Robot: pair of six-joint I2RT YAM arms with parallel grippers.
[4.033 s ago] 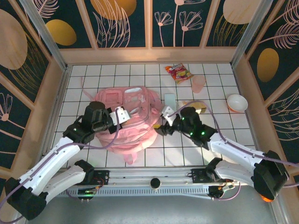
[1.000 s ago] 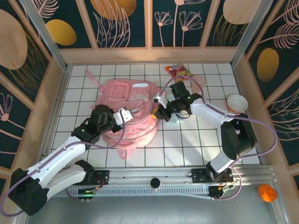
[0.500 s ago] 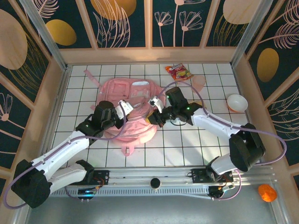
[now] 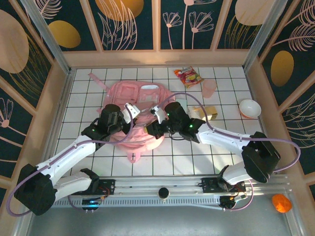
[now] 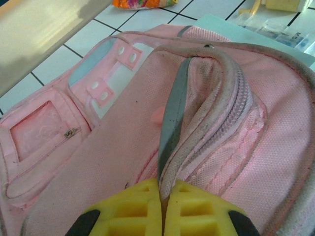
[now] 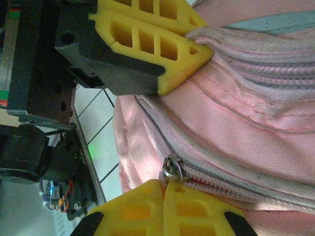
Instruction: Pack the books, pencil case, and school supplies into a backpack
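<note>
Our left jaws are clamped together on a raised fold of the backpack (image 5: 123,147), beside its zipper track. Our right jaws, near and facing the left ones, pinch the metal zipper pull (image 6: 172,169). The backpack lies on the surface (image 4: 197,157) beneath both jaws.

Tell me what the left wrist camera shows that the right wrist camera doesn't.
Left wrist: front pockets, a pale blue panel, the snack packet and pale yellow block on the tiles beyond, and the left pincer shut on a grey edge strip.
Right wrist: the right pincer shut on the metal zipper pull, with the left pincer's outer side above it.
Both: the pink backpack and its zipper.
</note>
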